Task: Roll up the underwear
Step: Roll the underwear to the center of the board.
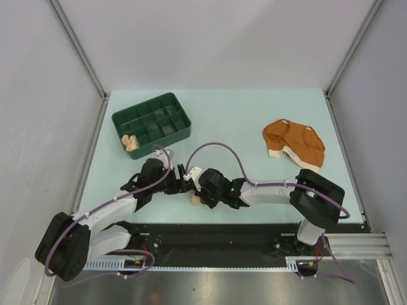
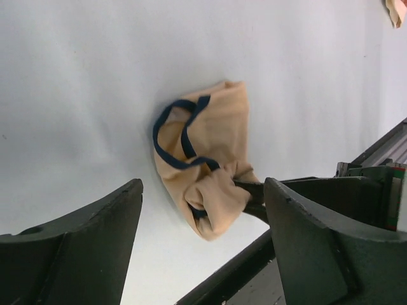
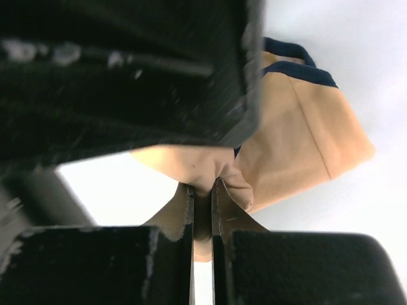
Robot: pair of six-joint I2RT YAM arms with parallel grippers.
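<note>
The cream underwear with dark trim [image 2: 213, 143] lies bunched on the table near the front edge, between the two grippers [image 1: 196, 199]. My right gripper [image 3: 202, 190] is shut on a fold of this cloth, and its dark fingers [image 2: 252, 190] show pinching it in the left wrist view. My left gripper [image 2: 203, 190] hovers over the bundle, open, with one finger on each side and nothing between them. The rust-orange underwear with cream edging [image 1: 294, 143] lies spread at the right. A pale peach underwear [image 1: 131, 142] sits in a corner compartment of the tray.
The dark green compartment tray [image 1: 152, 121] stands at the back left. The black rail [image 1: 210, 238] of the arm bases runs along the table's front edge, close in front of the bundle. Grey walls enclose the table on the left, back and right.
</note>
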